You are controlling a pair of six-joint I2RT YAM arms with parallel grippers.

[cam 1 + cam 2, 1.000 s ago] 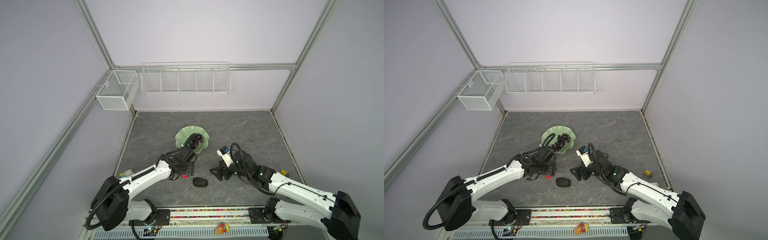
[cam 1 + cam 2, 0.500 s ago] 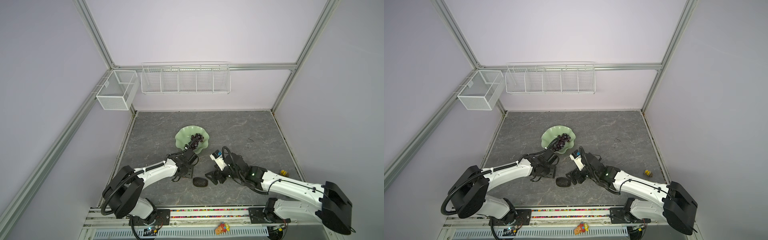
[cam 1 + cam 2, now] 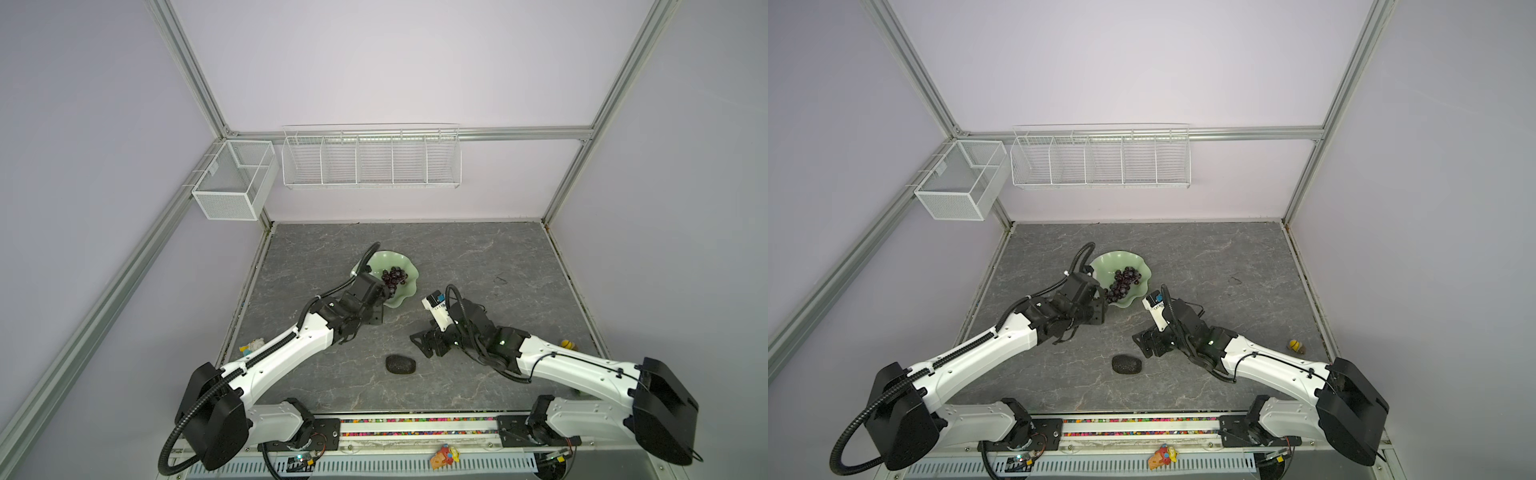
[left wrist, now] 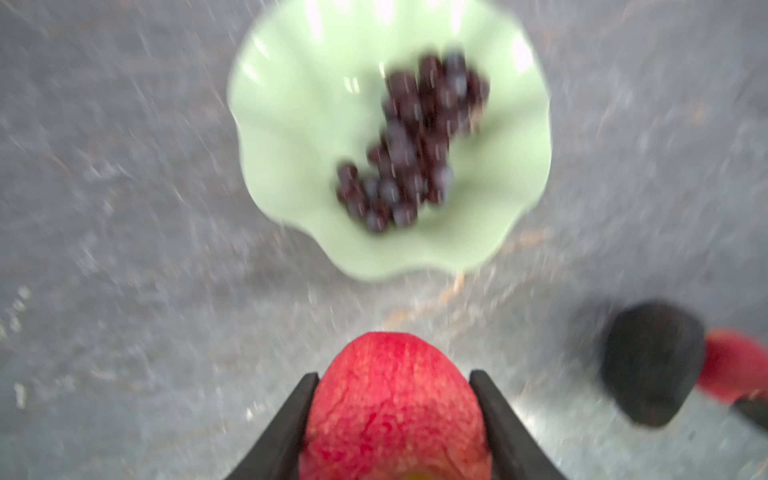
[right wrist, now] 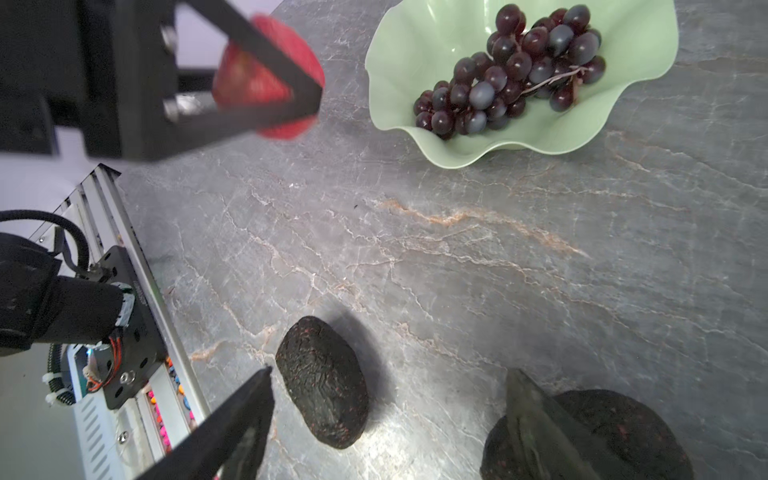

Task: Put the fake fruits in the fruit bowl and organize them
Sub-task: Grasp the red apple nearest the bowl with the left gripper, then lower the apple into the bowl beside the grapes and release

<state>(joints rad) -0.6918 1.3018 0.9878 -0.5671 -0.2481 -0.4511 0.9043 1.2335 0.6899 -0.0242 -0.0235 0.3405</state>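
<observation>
Left gripper (image 4: 394, 376) pinched the small round red apple (image 4: 395, 419), seemingly stiff and slick, at its widest; right gripper (image 5: 390, 372) gaped.

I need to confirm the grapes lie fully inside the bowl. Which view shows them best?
The right wrist view: the grapes are close, sharp and wholly inside the bowl. The left wrist view shows them too, but blurred; in both top views they are small.
</observation>
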